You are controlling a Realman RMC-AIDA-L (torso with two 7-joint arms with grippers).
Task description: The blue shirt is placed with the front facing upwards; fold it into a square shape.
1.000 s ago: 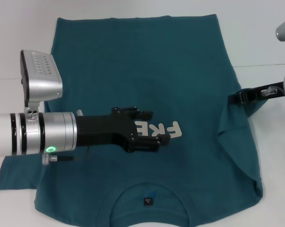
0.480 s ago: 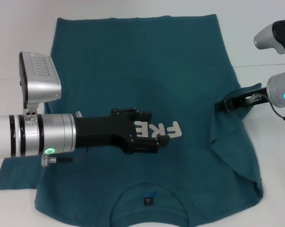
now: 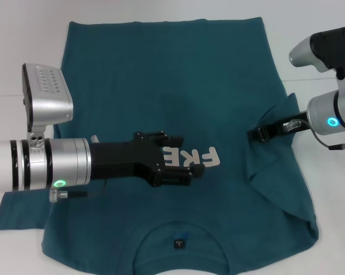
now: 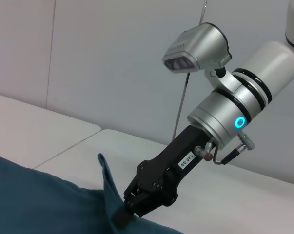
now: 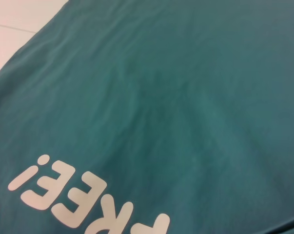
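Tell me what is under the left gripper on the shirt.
The left gripper sits over the chest of the blue shirt, hiding part of the white lettering; only "FRE" shows beside it. It does not touch the fabric.
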